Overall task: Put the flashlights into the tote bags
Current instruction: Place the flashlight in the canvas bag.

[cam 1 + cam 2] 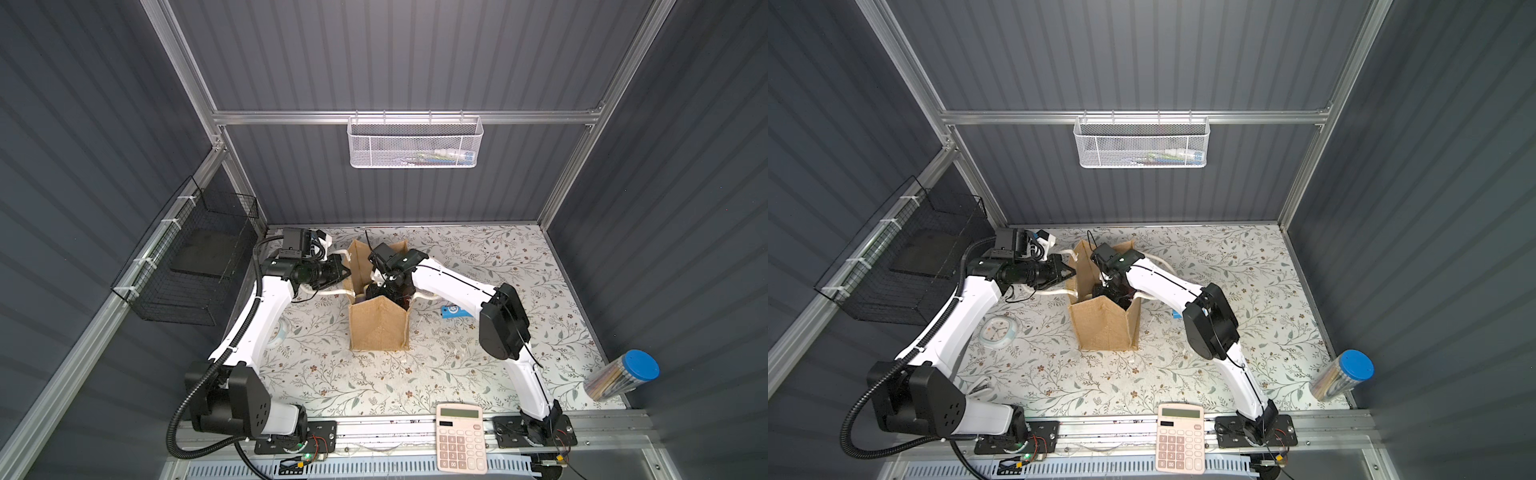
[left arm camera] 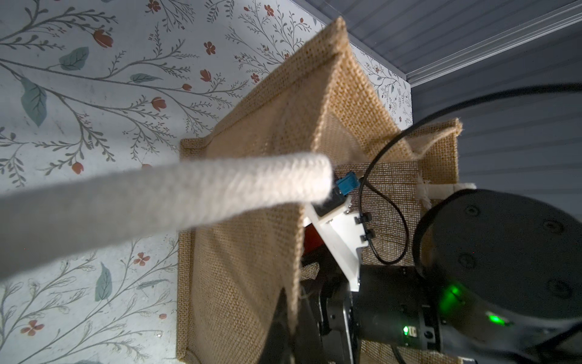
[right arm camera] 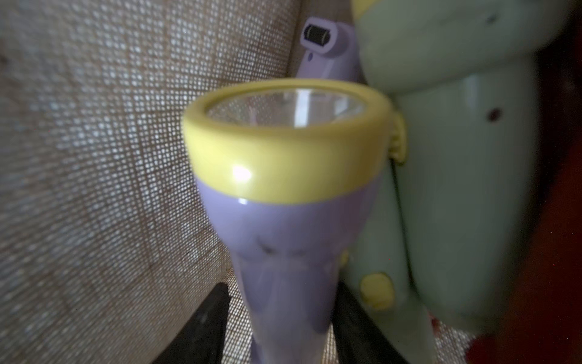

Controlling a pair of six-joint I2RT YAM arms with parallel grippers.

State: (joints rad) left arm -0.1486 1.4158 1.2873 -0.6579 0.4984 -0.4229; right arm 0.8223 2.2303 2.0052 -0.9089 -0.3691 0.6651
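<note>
My left hand [image 1: 347,272] clamps the bag [image 1: 378,328] rim, frame centre, so the mouth gapes. My right hand [image 3: 282,288] sits inside the bag, lilac flashlight [image 3: 283,227] between its fingers; clamped or loose, can't tell.

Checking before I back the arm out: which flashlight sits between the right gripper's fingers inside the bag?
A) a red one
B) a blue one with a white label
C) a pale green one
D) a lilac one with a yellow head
D: the right wrist view shows the lilac flashlight with a yellow head flanked by the black fingers of the right gripper, against the woven wall of the jute tote bag, with a pale green flashlight beside it.
</note>
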